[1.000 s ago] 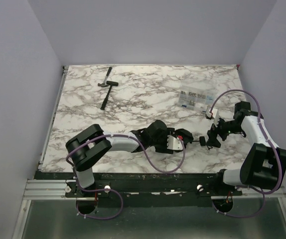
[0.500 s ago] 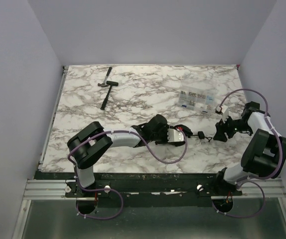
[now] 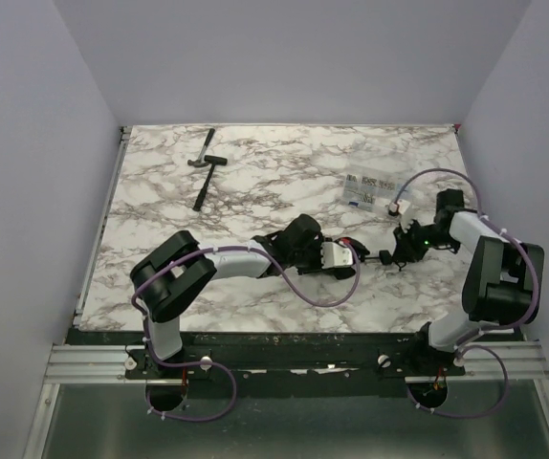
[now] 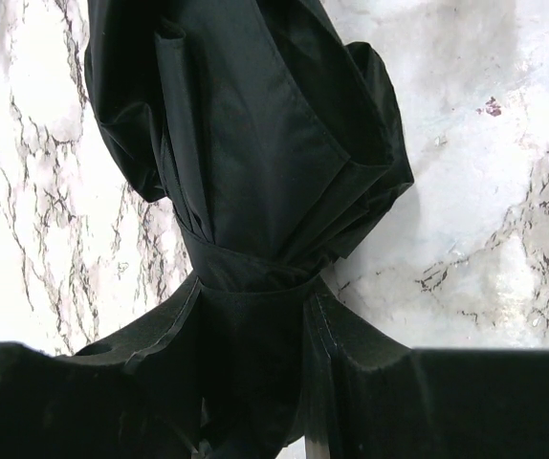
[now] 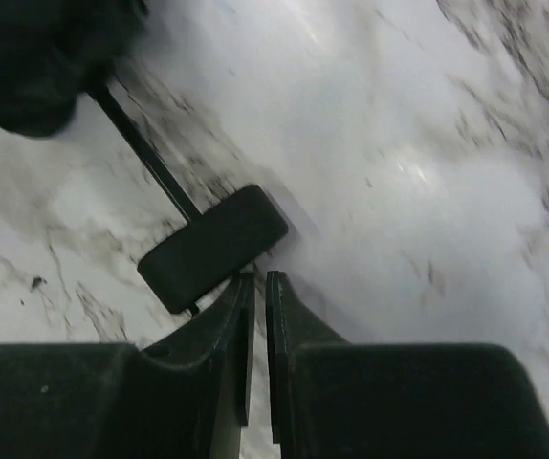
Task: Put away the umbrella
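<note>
Black fabric fills the left wrist view: the umbrella (image 4: 255, 143) lies bunched down the middle of the frame. The left gripper (image 4: 255, 292) is clamped around its gathered waist, one finger on each side of the cloth. In the overhead view this grip sits near the centre of the marble table (image 3: 284, 182). The umbrella's long axis runs across the frame — folds under the left gripper, thin shaft (image 5: 145, 148) reaching toward the right side, small handle (image 5: 212, 247) at that end.

The right gripper (image 5: 259, 279) is the one nearer that handle. In its own view the fingers stand together with only a slit between them. The handle lies flat on the table just beyond their tips, a little to the upper left, and the shaft runs off to the dark bulk in the upper left corner. The handle seems to touch the tip of one finger rather than sit between the two, though the blur makes that uncertain — nothing shows in the slit.

As I judge it, the coming move turns on that offset. The handle lies ahead and slightly left of closed jaws, so they would need to part and shift toward it before any grip. A hammer (image 3: 204, 170) lies well apart, in the upper left of the overhead view.
</note>
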Robot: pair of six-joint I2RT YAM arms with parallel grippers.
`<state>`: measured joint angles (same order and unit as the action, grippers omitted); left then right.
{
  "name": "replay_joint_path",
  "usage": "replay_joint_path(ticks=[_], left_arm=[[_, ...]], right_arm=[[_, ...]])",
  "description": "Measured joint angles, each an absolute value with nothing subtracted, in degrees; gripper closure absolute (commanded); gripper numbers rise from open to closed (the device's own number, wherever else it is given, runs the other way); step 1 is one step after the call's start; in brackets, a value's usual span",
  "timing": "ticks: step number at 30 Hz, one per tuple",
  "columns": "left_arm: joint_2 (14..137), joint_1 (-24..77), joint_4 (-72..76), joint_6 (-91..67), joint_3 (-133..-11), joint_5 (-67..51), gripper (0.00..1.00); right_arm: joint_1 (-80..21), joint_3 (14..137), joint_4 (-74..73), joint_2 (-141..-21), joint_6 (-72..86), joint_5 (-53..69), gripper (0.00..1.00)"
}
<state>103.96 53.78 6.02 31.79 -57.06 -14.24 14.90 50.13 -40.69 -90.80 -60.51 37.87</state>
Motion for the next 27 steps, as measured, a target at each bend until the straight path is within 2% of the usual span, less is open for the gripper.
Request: replay_joint_path(ticks=[6,18,22,27], left_arm=[[104.05,53.01,4.25,31.03,-57.71,-14.15,0.86],[104.31,51.72,1.23,29.52,-59.35,-13.82,0.89],[104.86,51.72,3.18,28.97,-59.35,-14.46,0.9],[105.45,51.86,5.5,28.69,-59.07,-15.73,0.9]], right_arm=[[0.14,49.87,-34.06,-91.02,-51.44,32.49,0.86],[-2.59,52.01,-31.24,-94.08,-41.25,28.67,0.86],[1.93,51.7,-30.96,-94.08,-40.29,29.85,0.87],[14.13,51.7,-31.48,-94.15,-42.68,30.5,0.87]])
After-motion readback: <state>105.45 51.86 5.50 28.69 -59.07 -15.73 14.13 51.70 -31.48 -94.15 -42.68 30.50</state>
